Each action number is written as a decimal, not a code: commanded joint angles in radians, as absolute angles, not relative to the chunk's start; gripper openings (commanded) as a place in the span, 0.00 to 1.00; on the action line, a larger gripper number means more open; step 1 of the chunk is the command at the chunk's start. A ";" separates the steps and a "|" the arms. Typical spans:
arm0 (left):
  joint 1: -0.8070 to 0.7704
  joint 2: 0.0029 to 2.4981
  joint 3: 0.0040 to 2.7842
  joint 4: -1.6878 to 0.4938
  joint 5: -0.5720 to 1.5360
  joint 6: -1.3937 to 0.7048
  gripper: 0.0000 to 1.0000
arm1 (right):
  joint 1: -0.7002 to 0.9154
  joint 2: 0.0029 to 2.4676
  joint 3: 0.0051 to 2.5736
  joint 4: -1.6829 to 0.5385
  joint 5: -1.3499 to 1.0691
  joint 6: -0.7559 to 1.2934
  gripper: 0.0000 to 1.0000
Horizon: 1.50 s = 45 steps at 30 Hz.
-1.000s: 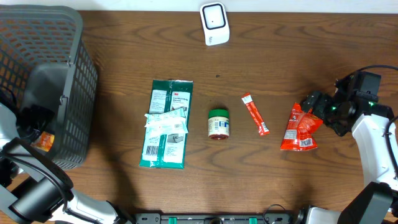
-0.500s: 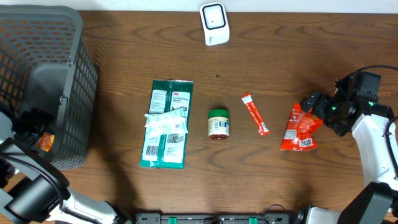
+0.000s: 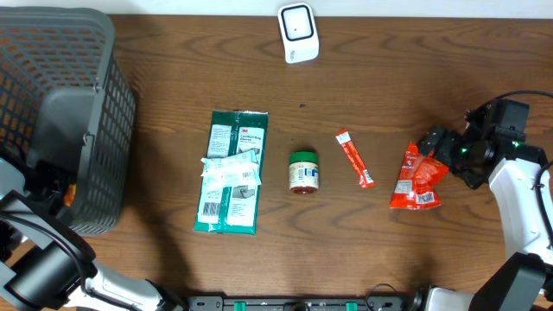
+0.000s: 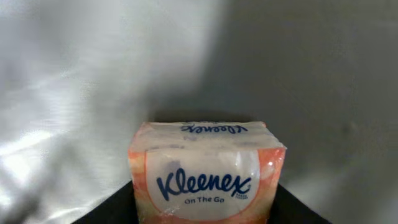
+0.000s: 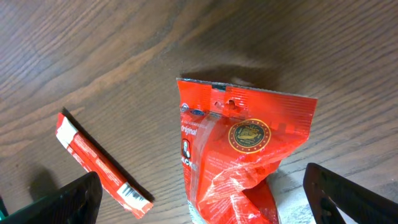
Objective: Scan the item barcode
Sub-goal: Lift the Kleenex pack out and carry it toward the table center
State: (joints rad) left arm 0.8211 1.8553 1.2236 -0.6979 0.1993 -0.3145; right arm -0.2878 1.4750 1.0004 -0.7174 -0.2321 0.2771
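Left tool [image 4: 204, 214] narrowed, now clamping tissue pack [image 4: 205, 168] near basket [image 3: 95, 52] wall; right tool [image 5: 200, 186] open above red pouch [image 5: 242, 137]

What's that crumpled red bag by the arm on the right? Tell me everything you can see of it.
The red bag is a glossy, crinkled pouch, foil-like, with a round gold seal, the word Original and hang holes along its flat sealed edge. It lies flat on the wooden table, apart from a thin red stick packet beside it. The right gripper is open, a finger on either side; whether it touches the bag is unclear.
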 commanded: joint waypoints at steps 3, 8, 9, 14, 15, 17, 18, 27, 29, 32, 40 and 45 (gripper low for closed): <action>0.825 1.803 1.268 -0.698 0.376 -0.313 0.52 | -0.294 1.476 1.000 -0.719 -0.237 0.275 0.99; 0.825 1.636 1.318 -0.691 0.374 -0.319 0.52 | -0.294 1.476 1.000 -0.719 -0.237 0.275 0.99; 0.825 1.593 1.328 -0.689 0.374 -0.319 0.52 | -0.294 1.476 1.000 -0.719 -0.237 0.275 0.99; 0.804 1.380 1.366 -0.690 0.374 -0.327 0.52 | -0.294 1.476 1.000 -0.719 -0.237 0.275 0.99; 0.790 1.335 1.367 -0.690 0.374 -0.327 0.53 | -0.294 1.476 1.000 -0.719 -0.237 0.275 0.99; 0.753 1.251 1.367 -0.691 0.374 -0.327 0.53 | -0.294 1.476 1.000 -0.719 -0.237 0.275 0.99; 0.729 1.212 1.367 -0.698 0.374 -0.326 0.53 | -0.294 1.476 1.000 -0.719 -0.237 0.275 0.99; 0.360 1.002 1.363 -0.871 0.325 -0.331 0.53 | -0.294 1.476 1.000 -0.719 -0.237 0.275 0.99; 0.242 1.000 1.360 -0.933 0.292 -0.338 0.53 | -0.294 1.476 1.000 -0.719 -0.237 0.275 0.99; 0.070 1.018 1.346 -0.994 0.214 -0.360 0.53 | -0.294 1.476 1.000 -0.719 -0.237 0.275 0.99; -0.356 1.184 1.339 -1.016 0.023 -0.452 0.53 | -0.294 1.476 1.000 -0.719 -0.237 0.275 0.99; -0.515 1.365 1.339 -1.000 -0.017 -0.485 0.52 | -0.294 1.476 1.000 -0.719 -0.237 0.275 0.99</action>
